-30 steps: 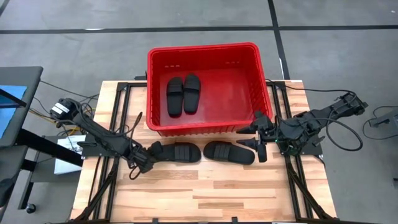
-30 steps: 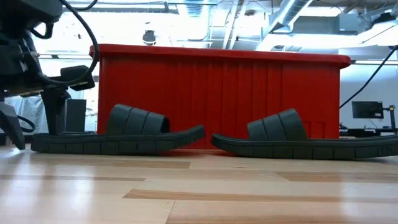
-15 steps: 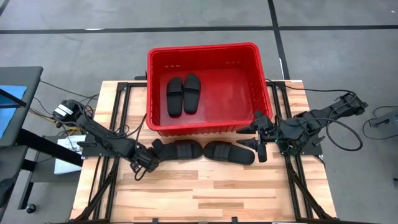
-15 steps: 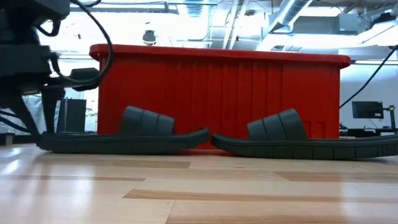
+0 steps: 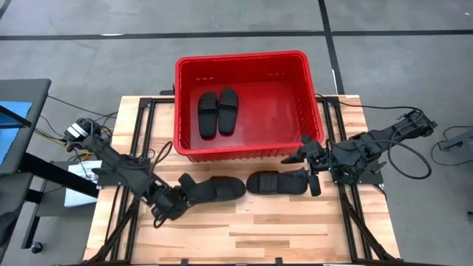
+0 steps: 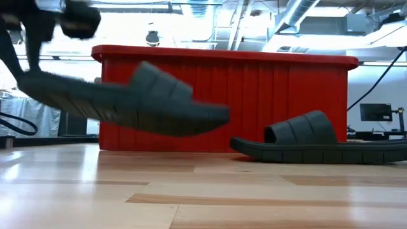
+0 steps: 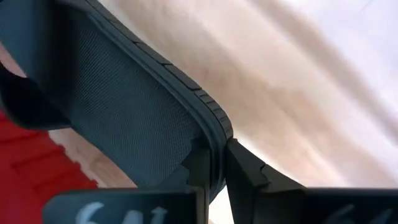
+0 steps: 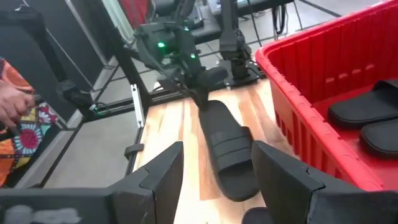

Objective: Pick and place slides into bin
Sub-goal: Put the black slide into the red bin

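Two black slides (image 5: pixel 209 114) (image 5: pixel 228 111) lie side by side on the flat bottom of the red bin (image 5: pixel 240 58) at the table's far middle. In front of the bin, my left gripper (image 5: pixel 175 201) is shut on a third slide (image 5: pixel 216 190), seen raised in the low view (image 6: pixel 146 102). A fourth slide (image 5: pixel 277 182) rests sole down on the wood to its right (image 6: pixel 305 137). My right gripper (image 5: pixel 309 166) stands open at that slide's right end; whether it touches the slide I cannot tell. My left gripper pinches the rim of the sole at the slide's left end (image 7: pixel 211 152), one finger (image 7: pixel 200 171) on the footbed and the other on the underside. The fingers come from the table's left, slanting down. The slide is clear of the table and tilted, held end highest, far end (image 6: pixel 219 117) lower.
Black metal rails (image 5: pixel 144 140) run along both sides of the wooden table. Bare wood (image 5: pixel 244 229) stretches toward the near edge. A person's hand (image 8: pixel 9 102) shows beyond the table in the right wrist view.
My left gripper has shut on the left slide's end, then gone up and a little toward the near edge. That slide has come off the table and tipped, its held end highest. The right slide has slid slightly toward the table's right edge.
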### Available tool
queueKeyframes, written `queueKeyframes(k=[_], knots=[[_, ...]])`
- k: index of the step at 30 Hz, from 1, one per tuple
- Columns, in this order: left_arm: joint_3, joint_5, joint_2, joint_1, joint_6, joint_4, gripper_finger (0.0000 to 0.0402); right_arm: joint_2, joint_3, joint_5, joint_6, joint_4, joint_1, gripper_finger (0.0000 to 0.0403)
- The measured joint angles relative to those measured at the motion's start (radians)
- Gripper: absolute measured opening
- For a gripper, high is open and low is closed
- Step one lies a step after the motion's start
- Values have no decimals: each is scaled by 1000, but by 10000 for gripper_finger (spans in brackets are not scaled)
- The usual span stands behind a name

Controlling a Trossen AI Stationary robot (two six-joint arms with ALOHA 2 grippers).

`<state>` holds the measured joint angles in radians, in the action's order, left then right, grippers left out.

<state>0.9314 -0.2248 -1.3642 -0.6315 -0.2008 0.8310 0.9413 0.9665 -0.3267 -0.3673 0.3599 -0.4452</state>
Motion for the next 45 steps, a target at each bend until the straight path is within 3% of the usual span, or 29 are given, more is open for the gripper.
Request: queueKeyframes(k=[8, 16, 25, 31, 36, 40, 45], knots=[[196, -42, -110, -140, 104, 71, 13, 0, 0, 11, 1, -71, -28, 182], [468, -213, -265, -189, 173, 214, 11, -12, 0, -29, 5, -304, -177, 182], [723, -580, -418, -128, 392, 315, 10, -22, 0, -227, 104, -411, -373, 165], [862, -637, -544, -86, 413, 327, 9, -61, 9, -395, 107, -457, -416, 125], [953, -651, -640, -59, 421, 351, 9, -95, 89, -524, 112, -266, -416, 89], [1005, -644, -690, -50, 422, 390, 8, -83, 191, -524, -43, 42, -388, 84], [1043, -677, -693, -51, 430, 412, 7, -42, 285, -474, -253, 344, -321, 108]])
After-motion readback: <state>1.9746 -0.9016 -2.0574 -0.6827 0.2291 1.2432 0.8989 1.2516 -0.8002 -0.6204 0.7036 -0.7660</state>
